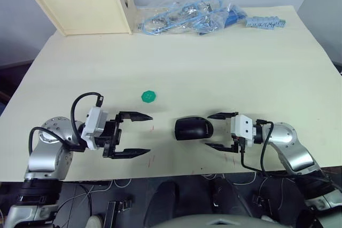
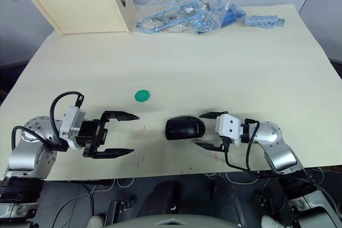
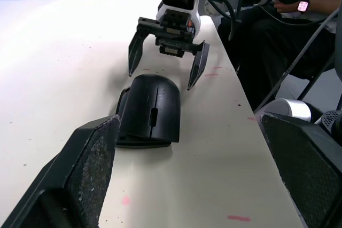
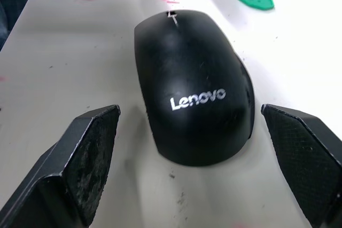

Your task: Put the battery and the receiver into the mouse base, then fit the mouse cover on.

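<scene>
The mouse cover point(image 1: 192, 128), glossy black with a white logo point(image 4: 196, 99), lies arched over the mouse base, whose lower rim point(image 3: 143, 141) shows under it. This mouse rests near the table's front edge, between my two grippers. My right gripper point(image 1: 207, 130) is open just right of it, fingertips flanking its rear end without touching. Open as well, my left gripper point(image 1: 150, 134) holds nothing and stands a short gap to the mouse's left. The battery and the receiver are hidden.
A green round disc point(image 1: 149, 96) lies behind the left gripper. Wooden boxes point(image 1: 85, 6), bags of blue cables point(image 1: 187, 14) and blue parts point(image 1: 264, 22) line the far edge. The table's front edge point(image 1: 176, 172) is close. A seated person point(image 3: 278, 30) is beside the table.
</scene>
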